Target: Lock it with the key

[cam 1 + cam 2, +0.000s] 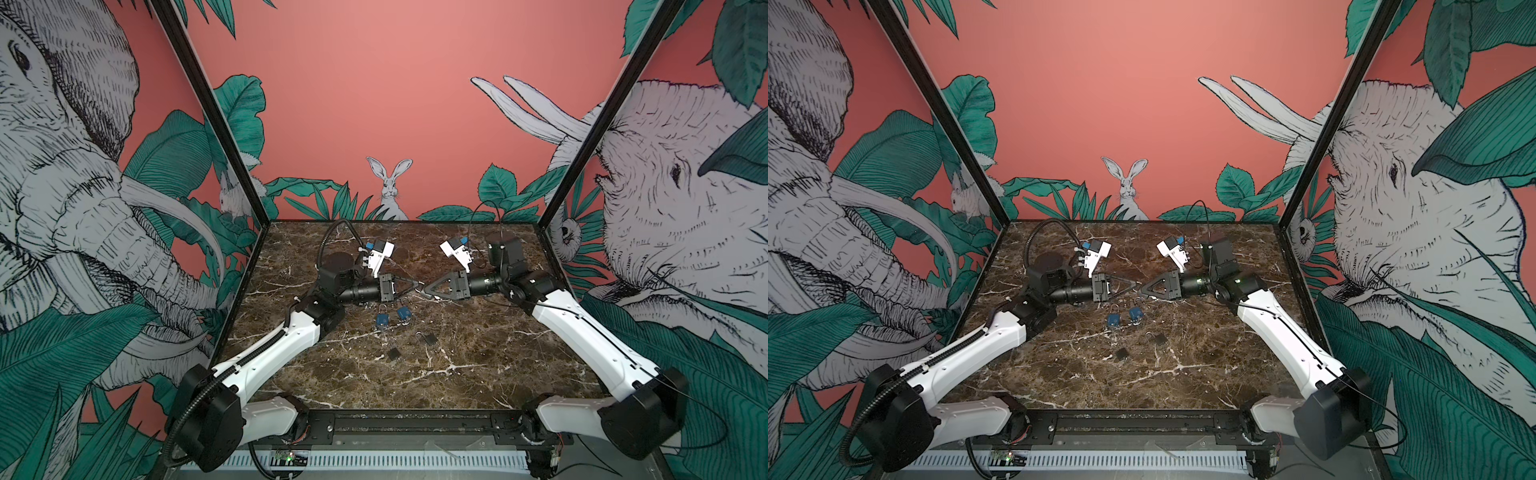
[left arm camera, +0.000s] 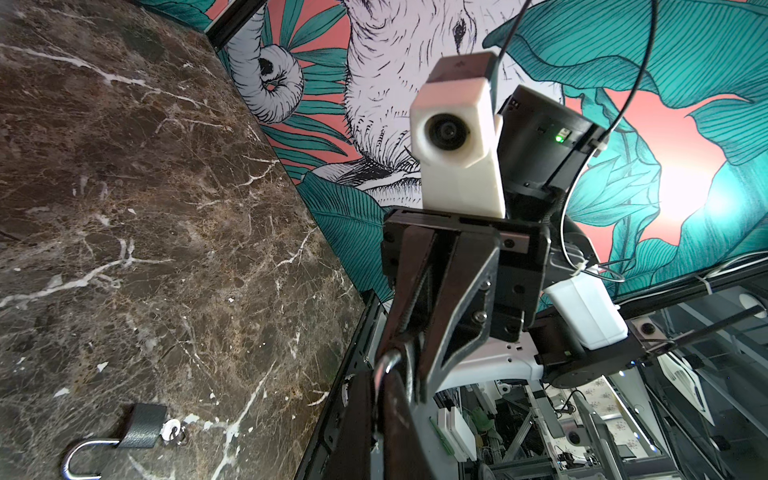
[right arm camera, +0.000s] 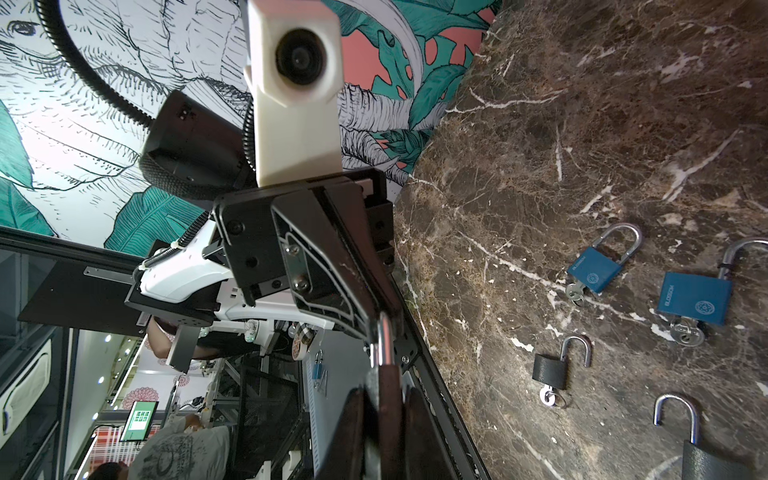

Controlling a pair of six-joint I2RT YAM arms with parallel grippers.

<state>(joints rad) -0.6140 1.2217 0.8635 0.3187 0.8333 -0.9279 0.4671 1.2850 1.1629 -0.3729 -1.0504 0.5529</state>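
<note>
Padlock (image 3: 387, 388) apparently clamped by left gripper (image 1: 417, 285) and right gripper (image 1: 428, 288) midair; other padlocks (image 1: 382, 319) lie below.

Overhead pair, facing wrist cameras.
Both top views look down over the marble table (image 1: 478, 374); close in, the left wrist view faces the right wrist camera (image 2: 448, 133), the right wrist view the left wrist camera (image 3: 297, 56).

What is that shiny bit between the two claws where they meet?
A padlock's silver shackle, bridging the left gripper and right gripper. Both wrist views show it clearly; in both top views it is tiny.
</note>
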